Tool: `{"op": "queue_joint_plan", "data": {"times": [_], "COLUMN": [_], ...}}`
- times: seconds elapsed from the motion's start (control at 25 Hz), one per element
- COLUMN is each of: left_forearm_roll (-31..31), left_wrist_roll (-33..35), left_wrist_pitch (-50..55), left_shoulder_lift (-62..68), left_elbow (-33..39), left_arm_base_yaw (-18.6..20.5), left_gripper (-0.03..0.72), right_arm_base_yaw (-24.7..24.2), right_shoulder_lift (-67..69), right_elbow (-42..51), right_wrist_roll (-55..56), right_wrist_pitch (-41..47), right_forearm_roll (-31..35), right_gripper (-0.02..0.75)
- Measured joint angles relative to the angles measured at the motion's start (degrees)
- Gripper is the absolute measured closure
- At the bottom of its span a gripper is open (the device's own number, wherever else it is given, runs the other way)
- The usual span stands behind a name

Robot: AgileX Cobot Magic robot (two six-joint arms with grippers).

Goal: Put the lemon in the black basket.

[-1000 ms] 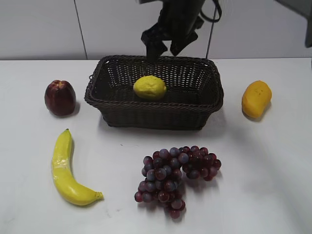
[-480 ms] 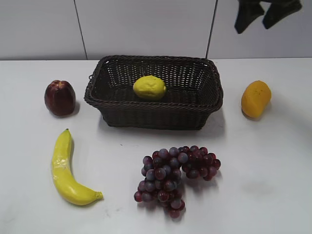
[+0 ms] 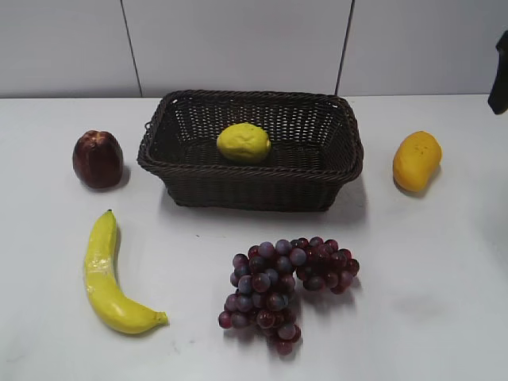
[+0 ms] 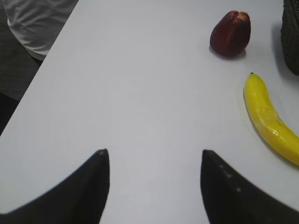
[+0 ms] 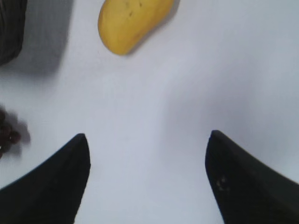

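The pale yellow lemon (image 3: 244,143) lies inside the black basket (image 3: 198,184) at the back middle of the table. My right gripper (image 5: 147,140) is open and empty over bare table, near the orange-yellow mango-shaped fruit; in the exterior view only a dark sliver of it shows at the far right edge (image 3: 499,75). My left gripper (image 4: 152,156) is open and empty over bare table at the left, away from the basket; it is out of the exterior view.
A dark red apple (image 3: 98,159) sits left of the basket, a banana (image 3: 107,278) at the front left, a grape bunch (image 3: 286,287) in front of the basket, the mango-shaped fruit (image 3: 416,161) to its right. The table's left edge (image 4: 42,70) is near the left gripper.
My right gripper has moved from above the basket's back rim to the right and nearly out of the exterior view. The lemon stays in the basket.
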Motion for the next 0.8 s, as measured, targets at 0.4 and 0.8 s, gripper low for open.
{"op": "queue_joint_plan", "data": {"times": [0.4, 0.8], "left_forearm_roll": [0.0, 0.0], "left_wrist_roll": [0.0, 0.0], "left_wrist_pitch": [0.0, 0.0], "left_shoulder_lift": [0.0, 0.0], "left_elbow": [0.0, 0.0], "left_arm_base_yaw": [0.0, 0.0], "left_gripper": [0.233, 0.233], "right_arm_base_yaw": [0.0, 0.0], "right_shoulder_lift": [-18.5, -37.3], "right_elbow": [24.3, 41.0], "right_wrist_roll": [0.8, 2.1], "right_wrist_pitch": [-3.9, -6.7], "right_forearm_roll": [0.2, 1.2], "right_gripper": [0.162, 0.164]}}
